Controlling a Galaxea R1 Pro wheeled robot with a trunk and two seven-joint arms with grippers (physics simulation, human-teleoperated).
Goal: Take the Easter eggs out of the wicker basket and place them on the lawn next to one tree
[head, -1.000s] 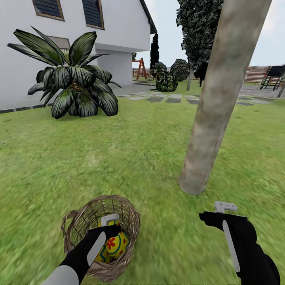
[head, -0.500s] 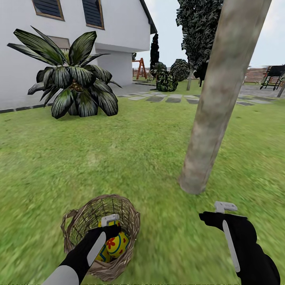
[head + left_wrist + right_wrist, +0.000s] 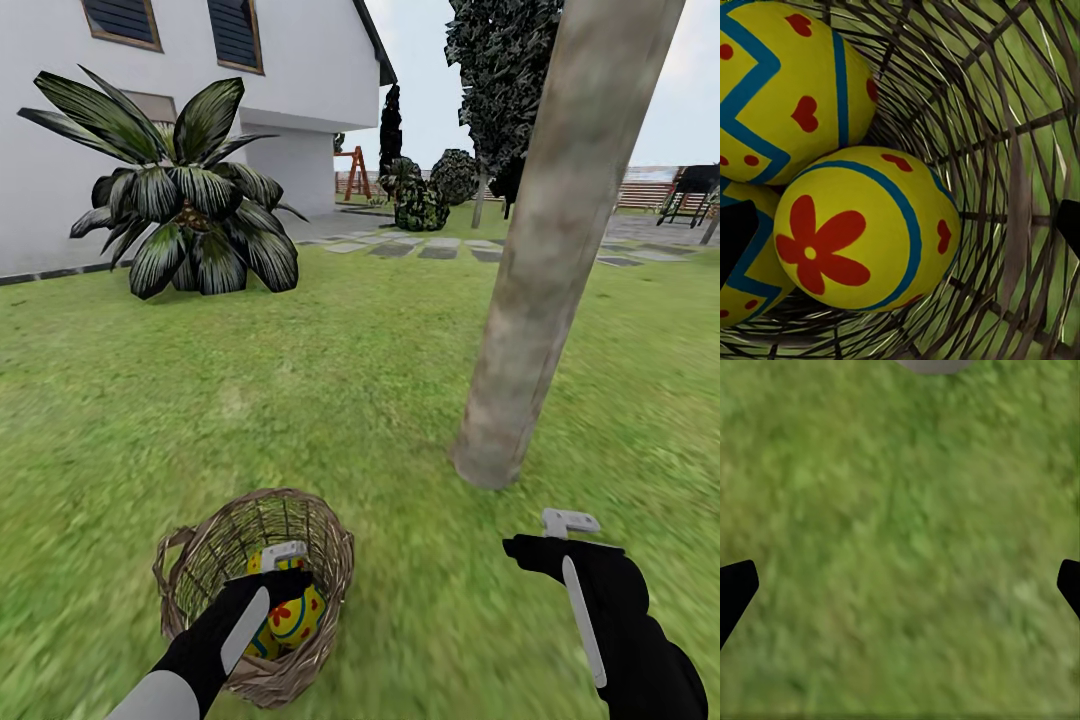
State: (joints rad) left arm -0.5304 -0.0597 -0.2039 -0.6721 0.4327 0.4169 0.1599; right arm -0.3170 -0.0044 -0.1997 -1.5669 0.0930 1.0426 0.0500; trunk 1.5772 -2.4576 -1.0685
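The left gripper (image 3: 283, 562) hangs inside the mouth of the wicker basket (image 3: 322, 540), its fingers spread wide with nothing between them. In the left wrist view the dark fingertips sit at either edge, and the flower-marked egg (image 3: 866, 229) lies straight ahead between them, a little off toward one finger. That is what the coming move turns on: this egg is uppermost in the basket and points its rounded flank at the gripper, so a straight push deeper should bring the fingers to either side of it. Its long axis appears to lie roughly across the gap, though I cannot be sure. Two more eggs (image 3: 784, 86) press against it on the basket's floor, all three touching.

The right gripper (image 3: 568, 522) hovers open and empty over the lawn (image 3: 330, 380), well apart from the basket.

Beyond the basket, the tree (image 3: 540, 280) rises from the grass, nearer the right gripper.
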